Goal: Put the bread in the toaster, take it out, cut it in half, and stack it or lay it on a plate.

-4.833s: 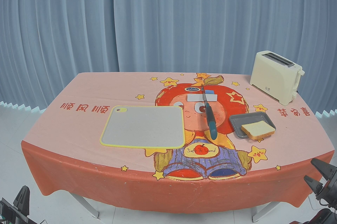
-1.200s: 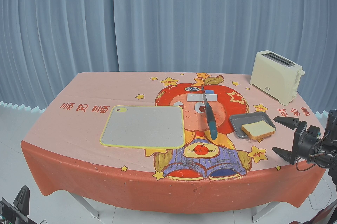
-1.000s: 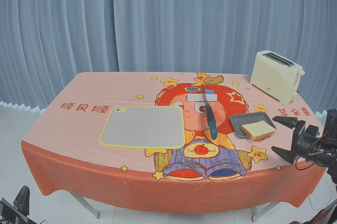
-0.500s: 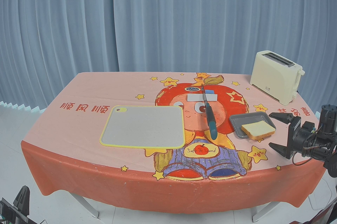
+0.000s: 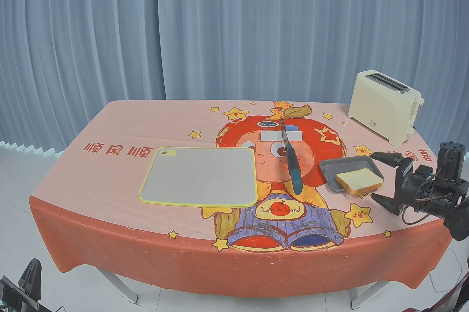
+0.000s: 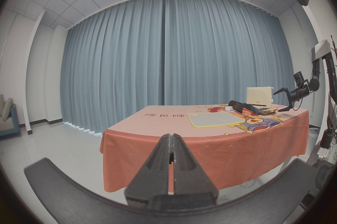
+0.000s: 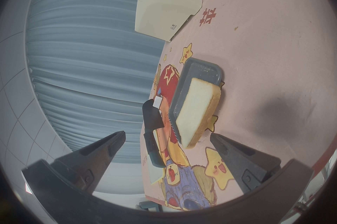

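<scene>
Black left gripper [image 6: 171, 140], fingers pressed together, hangs low off the table's [image 5: 122, 127] 7 o'clock corner. The bread [image 5: 359, 180] lies on the grey plate [image 5: 342, 165] at 4 o'clock and is best straddled squarely and pinched gently. The right gripper [image 5: 377, 176], spread wide, sits level at the slice's 3 o'clock, with the toaster [image 5: 383, 105] at 1 o'clock.

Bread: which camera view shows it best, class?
The right wrist view: the bread is close, its face and crust plain, lying partly on the tray. The head view shows it smaller; the left wrist view, far off and tiny.
</scene>
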